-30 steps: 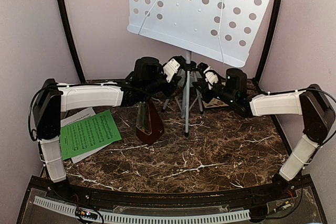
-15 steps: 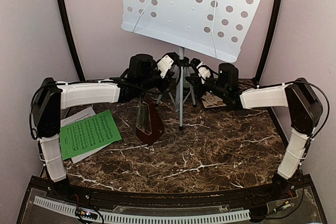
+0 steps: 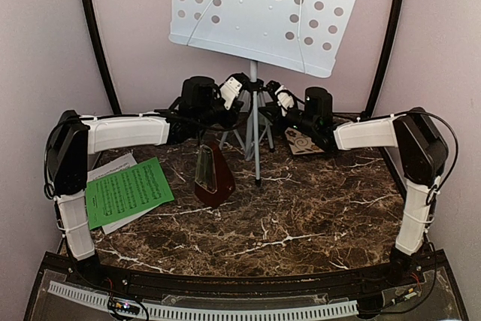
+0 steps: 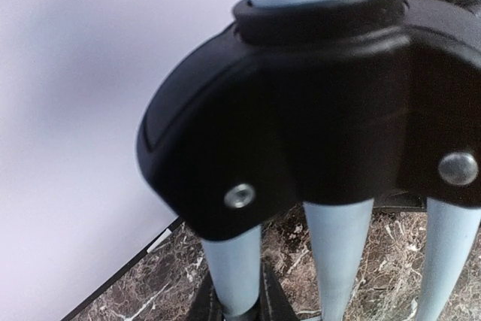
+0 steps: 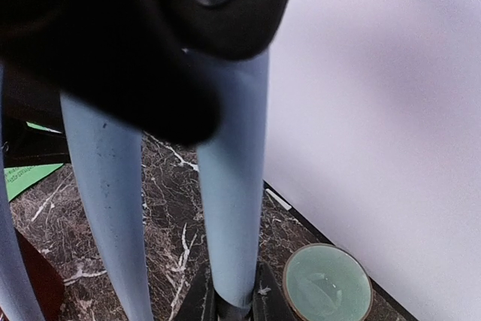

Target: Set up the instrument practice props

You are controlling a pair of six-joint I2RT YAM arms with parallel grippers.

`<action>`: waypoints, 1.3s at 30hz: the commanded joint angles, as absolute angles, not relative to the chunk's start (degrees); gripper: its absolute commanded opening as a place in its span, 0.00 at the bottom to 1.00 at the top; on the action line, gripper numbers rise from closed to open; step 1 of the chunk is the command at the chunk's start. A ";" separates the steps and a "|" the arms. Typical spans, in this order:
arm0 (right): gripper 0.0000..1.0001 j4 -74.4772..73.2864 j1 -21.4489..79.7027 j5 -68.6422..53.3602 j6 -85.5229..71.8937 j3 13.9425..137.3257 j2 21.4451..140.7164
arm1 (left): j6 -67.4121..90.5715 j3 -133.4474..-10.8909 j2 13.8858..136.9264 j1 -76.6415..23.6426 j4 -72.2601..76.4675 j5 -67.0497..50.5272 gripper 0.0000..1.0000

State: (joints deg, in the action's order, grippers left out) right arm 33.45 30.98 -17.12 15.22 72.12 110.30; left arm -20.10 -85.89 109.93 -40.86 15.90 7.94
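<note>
The white hole-punched music-stand desk stands on its pale tripod legs at the back middle of the table. My left gripper is shut on one tripod leg just under the black hub. My right gripper is shut on another leg. The dark red-brown pyramid metronome stands in front of the stand, to its left. Green and white music sheets lie flat at the left.
A small pale-green bowl sits by the back wall, right of the held leg. A square patterned tile lies under the right forearm. Black frame posts rise at both back corners.
Both arms have carried the stand leftward and toward the back wall. The desk still stands at about the same height. The metronome and sheets have not moved.
</note>
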 commanded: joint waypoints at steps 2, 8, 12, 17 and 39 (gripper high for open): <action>0.10 38.66 26.36 -9.74 12.60 76.19 110.41 | -23.26 -86.17 109.48 -37.88 10.99 13.04 0.00; 0.36 39.27 27.90 -10.08 12.09 74.07 108.68 | -22.37 -86.17 109.78 -37.82 10.82 12.54 0.00; 0.58 41.30 29.10 -10.06 9.93 69.61 105.45 | -22.04 -85.97 109.68 -37.85 10.55 12.51 0.00; 0.70 42.15 30.64 -9.45 7.33 63.45 100.87 | -21.61 -85.57 109.36 -37.86 10.32 12.44 0.00; 0.63 52.13 39.48 -14.26 -16.18 50.63 108.99 | -21.78 -85.68 109.19 -37.86 10.55 12.67 0.00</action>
